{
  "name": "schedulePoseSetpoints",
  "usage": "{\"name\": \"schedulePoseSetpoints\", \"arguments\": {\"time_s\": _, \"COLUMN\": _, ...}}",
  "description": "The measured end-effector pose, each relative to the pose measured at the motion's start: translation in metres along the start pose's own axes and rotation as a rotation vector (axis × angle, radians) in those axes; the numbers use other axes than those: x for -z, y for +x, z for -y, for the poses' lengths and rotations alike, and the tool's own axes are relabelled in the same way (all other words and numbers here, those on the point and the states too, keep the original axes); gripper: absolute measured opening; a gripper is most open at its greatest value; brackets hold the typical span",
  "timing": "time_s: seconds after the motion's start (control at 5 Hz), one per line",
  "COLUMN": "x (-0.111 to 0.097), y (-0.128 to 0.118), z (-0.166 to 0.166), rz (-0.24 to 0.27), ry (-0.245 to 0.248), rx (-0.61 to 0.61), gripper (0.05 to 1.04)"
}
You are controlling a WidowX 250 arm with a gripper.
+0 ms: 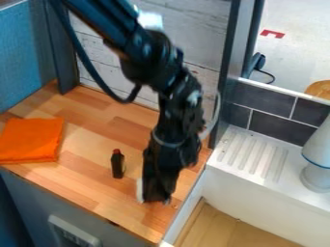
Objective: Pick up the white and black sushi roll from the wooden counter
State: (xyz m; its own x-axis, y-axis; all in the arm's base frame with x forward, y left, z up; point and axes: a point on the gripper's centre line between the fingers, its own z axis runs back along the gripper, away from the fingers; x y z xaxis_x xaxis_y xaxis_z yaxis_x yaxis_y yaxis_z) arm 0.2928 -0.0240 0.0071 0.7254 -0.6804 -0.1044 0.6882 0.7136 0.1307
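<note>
The black gripper (155, 198) hangs low over the right part of the wooden counter (97, 193), near its front edge. Left of it stands a small dark bottle (118, 165) with a red top, apart from the gripper. A folded orange cloth (31, 140) lies flat at the counter's left side. A small white patch shows at the gripper's left lower side; what it belongs to I cannot tell.
On the right is a white sink unit with a ribbed drainboard (251, 157), its basin below. A white and grey object (317, 166) stands at the right edge. Dark tiles (270, 103) and a dark upright post border the counter's back right.
</note>
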Motion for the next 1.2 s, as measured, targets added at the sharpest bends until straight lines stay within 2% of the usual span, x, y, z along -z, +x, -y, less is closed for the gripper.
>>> {"name": "schedulePoseSetpoints", "arguments": {"time_s": 0.2, "x": -0.046, "y": 0.02, "z": -0.019, "rz": 0.095, "ry": 0.036, "rx": -0.03, "gripper": 0.595}}
{"name": "schedulePoseSetpoints", "arguments": {"time_s": 0.4, "x": -0.071, "y": 0.027, "z": -0.048, "rz": 0.154, "ry": 0.051, "rx": -0.091, "gripper": 0.595}}
{"name": "schedulePoseSetpoints", "arguments": {"time_s": 0.6, "x": -0.075, "y": 0.012, "z": -0.088, "rz": 0.168, "ry": 0.04, "rx": -0.21, "gripper": 0.595}}
{"name": "schedulePoseSetpoints", "arguments": {"time_s": 0.8, "x": -0.061, "y": -0.012, "z": -0.13, "rz": 0.155, "ry": 0.024, "rx": -0.333, "gripper": 0.595}}
{"name": "schedulePoseSetpoints", "arguments": {"time_s": 1.0, "x": -0.038, "y": -0.031, "z": -0.165, "rz": 0.123, "ry": 0.008, "rx": -0.445, "gripper": 0.595}}
{"name": "schedulePoseSetpoints", "arguments": {"time_s": 1.2, "x": -0.017, "y": -0.036, "z": -0.186, "rz": 0.08, "ry": -0.004, "rx": -0.488, "gripper": 0.595}}
